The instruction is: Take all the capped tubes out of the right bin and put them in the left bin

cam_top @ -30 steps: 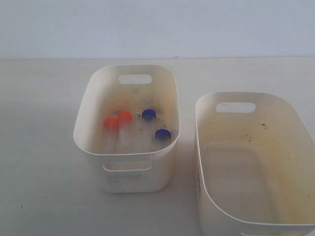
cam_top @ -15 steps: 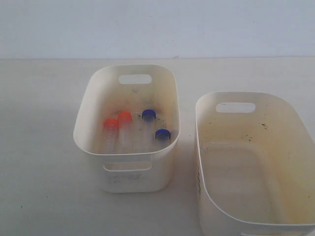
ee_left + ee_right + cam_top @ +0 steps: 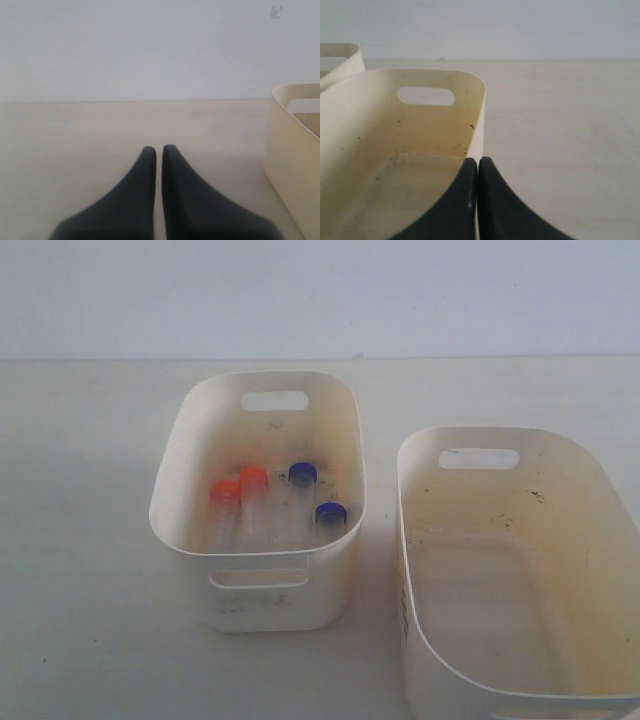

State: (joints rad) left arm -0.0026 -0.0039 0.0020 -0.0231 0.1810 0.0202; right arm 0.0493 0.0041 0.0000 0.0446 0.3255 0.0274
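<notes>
All four capped tubes lie inside the left bin, two orange-capped beside two blue-capped. The right bin, just beside the left bin but not touching it, shows no tube on the floor in view, so the job looks finished. The main risk is a needless extra move. The right gripper, closed on nothing, hangs at the right bin's rim, well apart from the left bin. A careless swing there could catch the wall and push that bin into the left bin. The left gripper, also closed and empty, sits over bare bench near the left bin's outer wall and could nudge it. A clear tube could also go unnoticed in the right bin's cut-off near end.
</notes>
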